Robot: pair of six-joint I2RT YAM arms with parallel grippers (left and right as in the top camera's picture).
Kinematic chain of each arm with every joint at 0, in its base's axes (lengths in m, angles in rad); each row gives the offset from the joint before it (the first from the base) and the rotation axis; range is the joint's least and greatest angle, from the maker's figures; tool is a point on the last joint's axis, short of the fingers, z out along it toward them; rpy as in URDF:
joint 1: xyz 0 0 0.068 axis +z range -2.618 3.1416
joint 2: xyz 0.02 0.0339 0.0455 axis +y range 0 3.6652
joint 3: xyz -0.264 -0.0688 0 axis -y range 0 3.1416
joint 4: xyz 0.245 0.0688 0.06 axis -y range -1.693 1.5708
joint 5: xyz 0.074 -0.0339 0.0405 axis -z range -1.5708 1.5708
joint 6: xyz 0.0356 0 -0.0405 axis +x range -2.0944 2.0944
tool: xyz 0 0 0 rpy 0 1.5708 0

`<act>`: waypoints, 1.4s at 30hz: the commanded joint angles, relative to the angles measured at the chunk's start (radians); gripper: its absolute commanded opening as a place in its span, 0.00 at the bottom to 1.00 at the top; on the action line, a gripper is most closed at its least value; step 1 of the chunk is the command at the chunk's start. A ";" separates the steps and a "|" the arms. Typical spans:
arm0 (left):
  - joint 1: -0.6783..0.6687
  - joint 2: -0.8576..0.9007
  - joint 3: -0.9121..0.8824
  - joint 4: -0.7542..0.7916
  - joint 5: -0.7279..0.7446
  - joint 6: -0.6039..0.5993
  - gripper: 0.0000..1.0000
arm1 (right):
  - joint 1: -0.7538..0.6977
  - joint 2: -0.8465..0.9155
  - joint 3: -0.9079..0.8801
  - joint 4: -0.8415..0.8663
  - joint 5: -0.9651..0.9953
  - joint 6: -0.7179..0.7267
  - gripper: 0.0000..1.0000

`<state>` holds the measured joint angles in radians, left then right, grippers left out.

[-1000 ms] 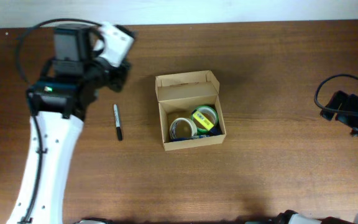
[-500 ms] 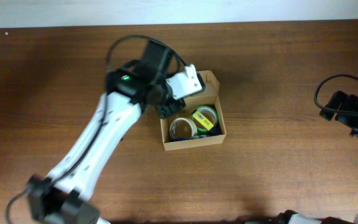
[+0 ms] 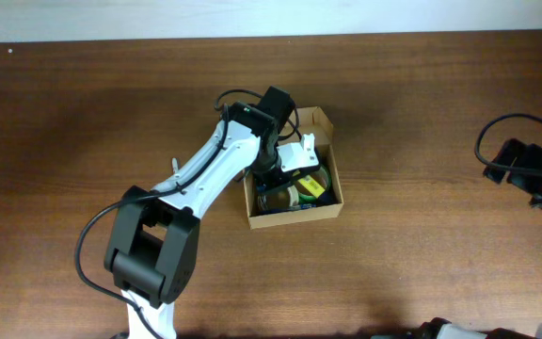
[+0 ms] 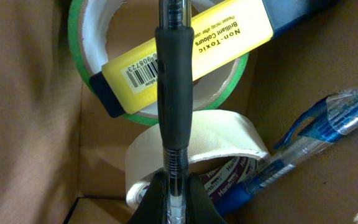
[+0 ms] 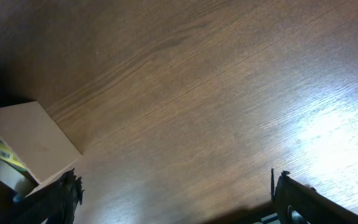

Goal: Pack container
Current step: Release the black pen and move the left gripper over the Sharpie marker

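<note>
The open-flapped tan cardboard container holds tape rolls and a yellow highlighter. Over it, the left gripper jaws clamp a black pen; the right gripper jaws gape.

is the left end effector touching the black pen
Touching. The left wrist view shows the left end effector closed on the black pen, its fingers pressed against the barrel on both sides with no gap.

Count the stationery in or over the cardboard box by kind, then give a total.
Tape rolls: 2 (green roll, cream roll)
Highlighters: 1 (yellow highlighter)
Pens: 2 (black pen held by the left gripper over the box; blue pen)
Total: 5
</note>
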<state>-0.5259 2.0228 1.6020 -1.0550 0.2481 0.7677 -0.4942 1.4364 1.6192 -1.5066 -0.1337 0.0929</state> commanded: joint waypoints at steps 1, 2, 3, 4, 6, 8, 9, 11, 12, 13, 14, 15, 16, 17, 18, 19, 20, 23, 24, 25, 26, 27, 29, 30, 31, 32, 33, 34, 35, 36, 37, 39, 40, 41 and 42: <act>-0.006 0.043 -0.004 0.002 0.010 0.027 0.01 | -0.003 -0.014 -0.001 0.000 -0.014 -0.010 0.99; -0.006 0.043 -0.004 0.003 0.010 0.027 0.04 | -0.003 -0.014 -0.001 0.000 -0.014 -0.010 0.99; -0.006 0.043 -0.004 0.002 0.010 0.026 0.19 | -0.003 -0.014 -0.001 0.000 -0.014 -0.010 0.99; -0.006 0.043 -0.004 -0.001 0.010 0.023 0.35 | -0.003 -0.014 -0.001 0.000 -0.013 -0.010 0.99; -0.006 0.037 0.001 -0.005 -0.005 0.005 0.60 | -0.003 -0.014 -0.001 0.000 -0.014 -0.010 0.99; -0.006 0.023 0.017 -0.009 -0.026 -0.024 0.73 | -0.003 -0.014 -0.001 0.000 -0.014 -0.010 0.99; -0.006 0.011 0.031 -0.013 -0.036 -0.035 0.77 | -0.003 -0.014 -0.001 0.000 -0.014 -0.010 0.99; -0.006 -0.013 0.064 -0.026 -0.050 -0.039 0.80 | -0.003 -0.014 -0.001 0.001 -0.014 -0.010 0.99; -0.006 -0.028 0.082 -0.031 -0.055 -0.041 0.80 | -0.003 -0.014 -0.001 0.001 -0.014 -0.010 0.99; -0.006 -0.046 0.101 -0.035 -0.055 -0.041 0.81 | -0.003 -0.014 -0.001 0.001 -0.014 -0.010 0.99; -0.006 -0.063 0.117 -0.038 -0.054 -0.041 0.81 | -0.003 -0.014 -0.001 0.001 -0.014 -0.010 0.99; -0.006 -0.082 0.135 -0.039 -0.055 -0.041 0.82 | -0.003 -0.014 -0.001 0.001 -0.014 -0.010 0.99; -0.006 -0.101 0.151 -0.039 -0.055 -0.041 0.83 | -0.003 -0.014 -0.001 0.000 -0.014 -0.010 0.99; -0.006 -0.118 0.165 -0.038 -0.059 -0.041 0.84 | -0.003 -0.014 -0.001 0.000 -0.014 -0.010 0.99; -0.006 -0.137 0.179 -0.039 -0.071 -0.041 0.84 | -0.003 -0.014 -0.001 0.000 -0.014 -0.010 0.99; -0.006 -0.158 0.193 -0.039 -0.090 -0.042 0.84 | -0.003 -0.014 -0.001 0.000 -0.014 -0.010 0.99; -0.006 -0.171 0.200 -0.039 -0.103 -0.048 0.84 | -0.003 -0.014 -0.001 0.000 -0.014 -0.010 0.99; -0.006 -0.229 0.210 -0.039 -0.171 -0.081 0.84 | -0.003 -0.014 -0.001 0.001 -0.014 -0.010 0.99; -0.006 -0.248 0.210 -0.041 -0.204 -0.096 0.84 | -0.003 -0.014 -0.001 0.001 -0.014 -0.010 0.99; -0.003 -0.262 0.210 -0.043 -0.237 -0.113 0.84 | -0.003 -0.014 -0.001 0.001 -0.014 -0.010 0.99; 0.001 -0.274 0.210 -0.047 -0.273 -0.132 0.84 | -0.003 -0.014 -0.001 0.002 -0.016 -0.010 0.99; 0.010 -0.285 0.210 -0.055 -0.315 -0.153 0.84 | -0.003 -0.014 -0.001 0.003 -0.018 -0.010 0.99; 0.037 -0.295 0.210 -0.085 -0.386 -0.187 0.84 | -0.003 -0.014 -0.001 0.003 -0.017 -0.010 0.99; 0.060 -0.295 0.210 -0.107 -0.414 -0.210 0.84 | -0.003 -0.014 -0.001 0.003 -0.017 -0.010 0.99; 0.085 -0.294 0.209 -0.127 -0.423 -0.237 0.82 | -0.003 -0.014 -0.001 0.003 -0.018 -0.010 0.99; 0.112 -0.294 0.206 -0.137 -0.421 -0.267 0.80 | -0.003 -0.014 -0.001 0.003 -0.018 -0.010 0.99; 0.146 -0.294 0.199 -0.143 -0.421 -0.319 0.78 | -0.003 -0.014 -0.001 0.003 -0.021 -0.010 0.99; 0.177 -0.294 0.194 -0.148 -0.421 -0.367 0.75 | -0.003 -0.014 -0.001 0.003 -0.022 -0.010 0.99; 0.216 -0.294 0.185 -0.154 -0.421 -0.431 0.71 | -0.002 -0.014 -0.001 0.003 -0.023 -0.010 0.99; 0.256 -0.294 0.174 -0.158 -0.420 -0.501 0.66 | -0.002 -0.014 -0.001 0.003 -0.025 -0.010 0.99; 0.293 -0.294 0.163 -0.163 -0.411 -0.559 0.62 | -0.002 -0.014 -0.001 0.004 -0.025 -0.010 0.99; 0.367 -0.291 0.142 -0.182 -0.346 -0.638 0.60 | -0.002 -0.014 -0.001 0.004 -0.030 -0.011 0.99; 0.419 -0.288 0.121 -0.190 -0.286 -0.681 0.60 | -0.002 -0.014 -0.001 0.005 -0.033 -0.011 0.99; 0.448 -0.288 0.103 -0.190 -0.261 -0.708 0.60 | -0.003 -0.014 -0.001 0.005 -0.033 -0.011 0.99; 0.474 -0.288 0.082 -0.187 -0.243 -0.734 0.60 | -0.003 -0.014 -0.001 0.006 -0.033 -0.011 0.99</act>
<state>-0.1253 1.7317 1.7390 -1.2354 -0.0940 0.2218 -0.4942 1.4364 1.6192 -1.5047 -0.1490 0.0925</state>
